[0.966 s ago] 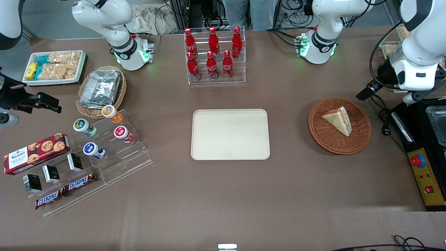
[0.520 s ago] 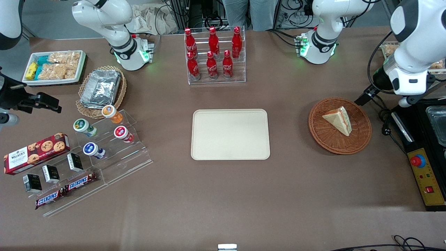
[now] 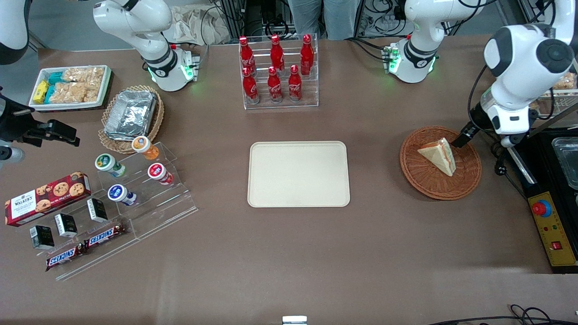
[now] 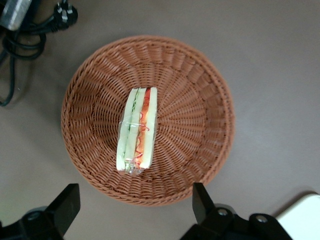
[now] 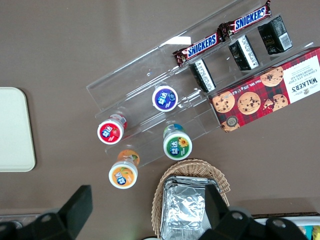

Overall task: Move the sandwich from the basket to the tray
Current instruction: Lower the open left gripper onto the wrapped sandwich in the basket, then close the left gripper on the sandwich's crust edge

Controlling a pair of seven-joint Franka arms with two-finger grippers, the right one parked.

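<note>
1. Front view: sandwich [image 3: 439,155] lies in the round brown basket [image 3: 467,178], toward the working arm's end of the desk [image 3: 289,253]. The cream tray [image 3: 298,174] sits well apart from the basket in the middle of the desk, with nothing on it. The claw [image 3: 461,136] hangs above the basket's rim, just beside the sandwich — it is not touching it.

2. Left wrist view: the camera looks straight down on the basket [image 4: 200,75]. The sandwich [image 4: 136,130] stands on its edge in the middle, with its red and green stripes facing up. The claw [image 4: 135,207] is spread wide, with one dark finger [image 4: 67,202] on each side, and it holds nothing.

3. How far along: I think the job has hardly started. The grab, the lift, the carry to the tray and the let-go are all left to do.
</note>
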